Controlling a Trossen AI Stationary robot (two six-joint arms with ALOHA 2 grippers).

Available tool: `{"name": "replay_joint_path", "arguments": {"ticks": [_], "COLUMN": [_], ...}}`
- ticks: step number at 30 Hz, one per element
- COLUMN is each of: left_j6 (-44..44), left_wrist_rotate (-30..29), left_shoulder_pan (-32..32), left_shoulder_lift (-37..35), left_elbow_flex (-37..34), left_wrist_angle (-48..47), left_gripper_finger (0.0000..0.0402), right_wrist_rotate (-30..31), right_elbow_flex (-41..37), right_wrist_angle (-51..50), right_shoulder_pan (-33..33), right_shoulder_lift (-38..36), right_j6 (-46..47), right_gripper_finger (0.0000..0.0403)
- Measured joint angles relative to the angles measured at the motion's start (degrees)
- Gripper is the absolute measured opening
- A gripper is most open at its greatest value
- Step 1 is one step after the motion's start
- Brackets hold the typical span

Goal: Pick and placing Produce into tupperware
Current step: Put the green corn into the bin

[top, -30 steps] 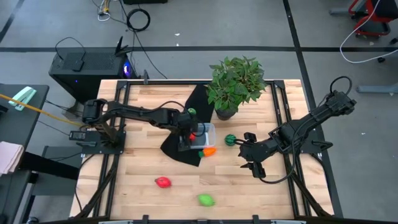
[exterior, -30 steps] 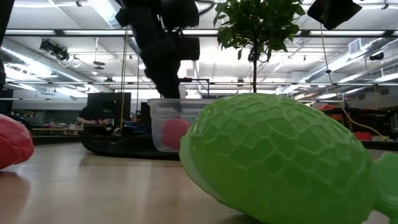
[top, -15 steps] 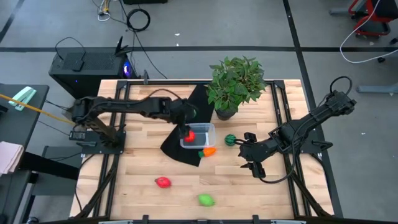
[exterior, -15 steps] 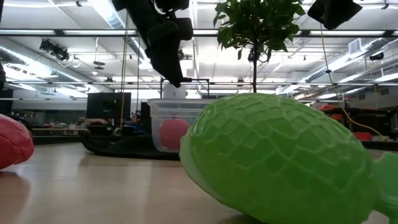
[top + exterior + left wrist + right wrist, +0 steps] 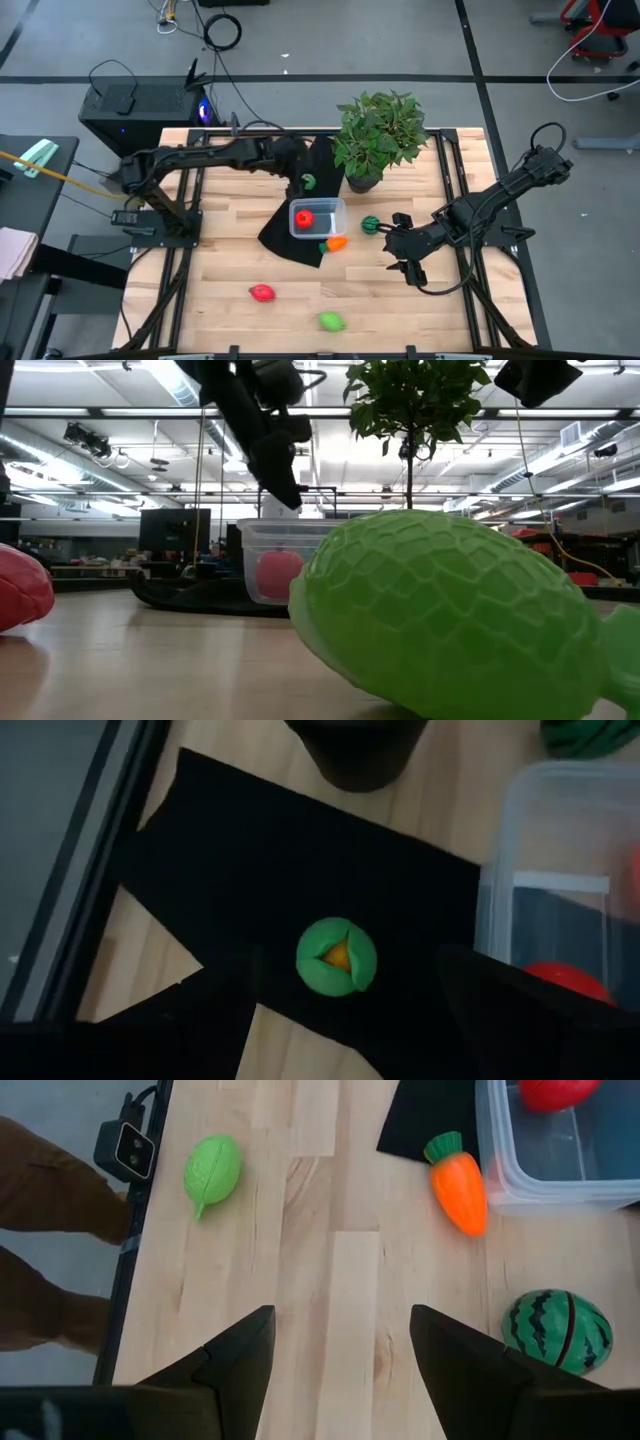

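Wooden table (image 5: 230, 320), red produce (image 5: 304, 217) in tupperware (image 5: 340, 207)

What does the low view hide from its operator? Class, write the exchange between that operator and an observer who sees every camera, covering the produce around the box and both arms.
Operator: Is anything lying by the box?
Observer: Yes, a carrot lies beside the box, with a striped melon further right.
Operator: What is under the left arm?
Observer: The left gripper hovers over a green piece on the cloth, jaws open.
Operator: And the right arm?
Observer: The right gripper waits over the table, right of the melon, jaws open.
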Motion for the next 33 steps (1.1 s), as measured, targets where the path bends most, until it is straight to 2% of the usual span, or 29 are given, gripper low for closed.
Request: {"name": "replay_joint_path", "arguments": {"ticks": [8, 24, 33], "left_j6": [4.12, 3.17, 2.22], "left_wrist_rotate": [1.71, 1.88, 0.59], "left_shoulder_pan": [0.38, 0.85, 0.99], "left_shoulder_lift": [1.46, 2.07, 3.4], "left_elbow_flex": [-1.87, -9.74, -9.92], "left_wrist_angle": [1.02, 9.19, 13.04], "left_gripper_finger": [0.031, 0.0307, 0.0306], "right_wrist_rotate": [0.08, 0.58, 0.54], "right_elbow_flex": [0.0, 0.0, -0.02], "right_wrist_angle": [-0.28, -0.19, 0.54], "right_shoulder_pan": [0.0, 0.0, 0.0], "right_shoulder_lift": [0.0, 0.0, -0.04], "right_j6": [2.92, 2.5, 2.48], "right_gripper_finger": [0.0239, 0.0239, 0.0239]}}
